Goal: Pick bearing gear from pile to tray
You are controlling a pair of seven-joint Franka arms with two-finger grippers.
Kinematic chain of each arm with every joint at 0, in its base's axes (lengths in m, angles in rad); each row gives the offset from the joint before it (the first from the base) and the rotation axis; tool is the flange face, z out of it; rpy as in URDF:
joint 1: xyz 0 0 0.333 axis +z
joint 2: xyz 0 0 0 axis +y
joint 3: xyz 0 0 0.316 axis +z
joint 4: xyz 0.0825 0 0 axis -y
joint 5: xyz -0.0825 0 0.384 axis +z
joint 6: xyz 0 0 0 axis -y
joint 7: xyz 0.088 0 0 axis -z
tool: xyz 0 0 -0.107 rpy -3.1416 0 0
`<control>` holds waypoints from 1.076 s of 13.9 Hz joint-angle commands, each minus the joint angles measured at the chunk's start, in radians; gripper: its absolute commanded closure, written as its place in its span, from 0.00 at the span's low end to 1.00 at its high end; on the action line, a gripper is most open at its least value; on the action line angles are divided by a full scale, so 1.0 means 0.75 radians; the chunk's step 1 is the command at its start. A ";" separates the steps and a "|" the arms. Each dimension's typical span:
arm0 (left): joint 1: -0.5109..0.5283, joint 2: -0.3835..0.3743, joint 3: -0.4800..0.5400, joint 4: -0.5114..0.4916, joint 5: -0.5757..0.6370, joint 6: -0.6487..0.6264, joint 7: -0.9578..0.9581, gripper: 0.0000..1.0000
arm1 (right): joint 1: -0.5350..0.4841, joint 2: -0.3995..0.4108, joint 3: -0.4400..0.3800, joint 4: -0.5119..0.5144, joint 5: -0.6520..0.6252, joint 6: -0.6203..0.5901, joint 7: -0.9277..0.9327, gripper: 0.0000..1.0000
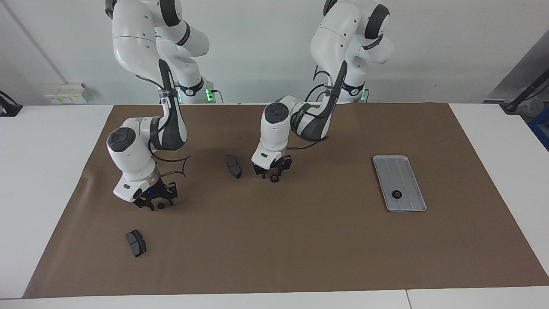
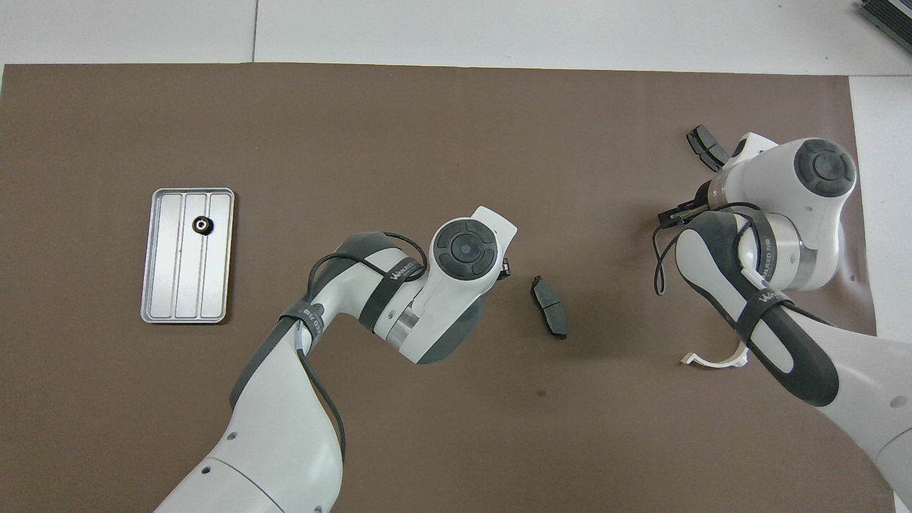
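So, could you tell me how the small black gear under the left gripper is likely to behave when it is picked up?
The gear looks rigid, so it should not deform. It is round and lies flat on the brown mat; nudged onto its edge, it could roll. It is tiny beside the left gripper, so probably light and easily knocked aside.

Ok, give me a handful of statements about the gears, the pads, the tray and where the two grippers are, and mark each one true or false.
1. One black gear lies in the tray. True.
2. The right gripper is low over a small black gear on the brown mat. True.
3. The tray sits toward the right arm's end of the table. False: it sits toward the left arm's end.
4. The left gripper hangs over the tray. False: it is down at a gear beside a dark grey pad.
5. Three grey pads lie stacked together. False: two show, far apart; the second pad lies toward the right arm's end.
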 commanded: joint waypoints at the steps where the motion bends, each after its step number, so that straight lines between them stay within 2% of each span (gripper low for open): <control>1: -0.014 0.039 0.025 0.074 0.014 -0.041 -0.026 0.37 | -0.023 0.002 0.011 -0.011 0.031 0.018 -0.043 0.41; 5: -0.002 0.043 0.033 0.093 0.031 -0.049 -0.020 0.42 | -0.021 0.002 0.011 -0.011 0.031 0.020 -0.037 0.52; 7: 0.006 0.045 0.035 0.093 0.049 -0.041 -0.018 0.43 | -0.021 0.002 0.011 -0.011 0.033 0.018 -0.037 0.52; 11: 0.017 0.043 0.035 0.091 0.065 -0.029 -0.018 0.50 | -0.025 0.002 0.011 -0.011 0.033 0.016 -0.037 0.52; 12: 0.017 0.043 0.035 0.091 0.066 -0.029 -0.020 0.63 | -0.027 0.002 0.011 -0.011 0.033 0.016 -0.037 0.52; 15: 0.015 0.043 0.035 0.085 0.063 -0.031 -0.026 0.73 | -0.029 0.000 0.011 -0.011 0.068 0.014 -0.029 0.53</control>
